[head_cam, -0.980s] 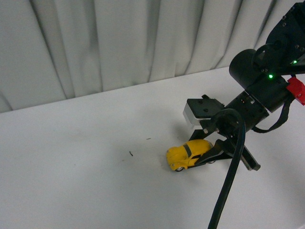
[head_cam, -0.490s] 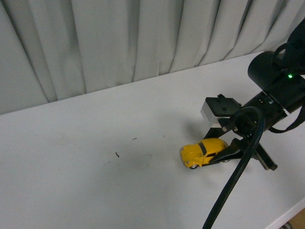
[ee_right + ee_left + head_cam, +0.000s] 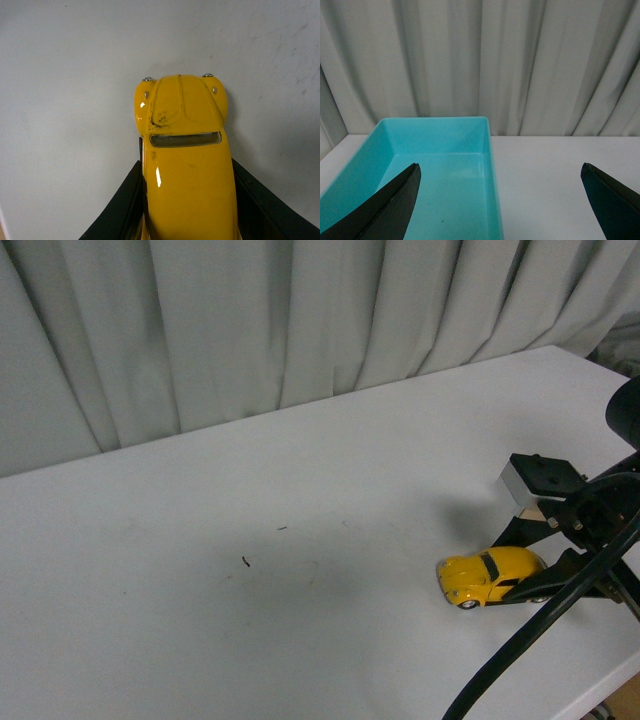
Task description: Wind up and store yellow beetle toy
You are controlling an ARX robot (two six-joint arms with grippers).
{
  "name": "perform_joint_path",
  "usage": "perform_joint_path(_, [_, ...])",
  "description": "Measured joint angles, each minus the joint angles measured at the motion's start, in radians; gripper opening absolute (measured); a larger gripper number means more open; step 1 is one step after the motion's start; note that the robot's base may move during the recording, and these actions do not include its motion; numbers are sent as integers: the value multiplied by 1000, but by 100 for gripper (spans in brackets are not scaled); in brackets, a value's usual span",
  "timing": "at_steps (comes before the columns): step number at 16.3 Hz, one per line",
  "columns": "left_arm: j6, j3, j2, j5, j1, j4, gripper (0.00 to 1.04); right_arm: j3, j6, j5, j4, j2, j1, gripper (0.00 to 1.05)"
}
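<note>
The yellow beetle toy (image 3: 490,575) stood on its wheels on the white desk (image 3: 250,640), near the desk's right edge and not far from its front edge, with its nose toward the open middle. The right gripper (image 3: 510,570) was closed on it: in the right wrist view the two black fingers (image 3: 120,200) pressed against the toy's (image 3: 185,165) flanks behind the windscreen, and the bonnet stuck out free ahead of them.

The main risk, as I judged it, lay in that grip. The flanks were smooth and rounded, so any downward push to load the spring could make the car squirt out forward or tip. A pull further back would use up what little desk remained toward the edge. A loose release of a wound car would send it running off across the bare surface. The black cable (image 3: 530,640) hanging just in front of the toy could also brush it.

The left gripper (image 3: 499,175) hung with its fingers spread wide, holding nothing, above a turquoise bin (image 3: 435,119) set before the curtain (image 3: 480,60). The front view did not show that bin, so the carry looked long.
</note>
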Motion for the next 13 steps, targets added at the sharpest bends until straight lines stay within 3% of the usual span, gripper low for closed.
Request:
perform_joint_path(2, [0, 0, 0, 0, 0, 0, 98, 13, -1, 13, -17, 2, -3, 42])
perform_joint_path(4, [0, 0, 0, 0, 0, 0, 98, 11, -31, 45, -44, 14, 10, 92])
perform_joint_path(5, [0, 0, 0, 0, 0, 0, 98, 11, -37, 45, -40, 14, 10, 99])
perform_joint_path(13, [0, 0, 0, 0, 0, 0, 98, 6, -51, 45, -28, 16, 10, 98])
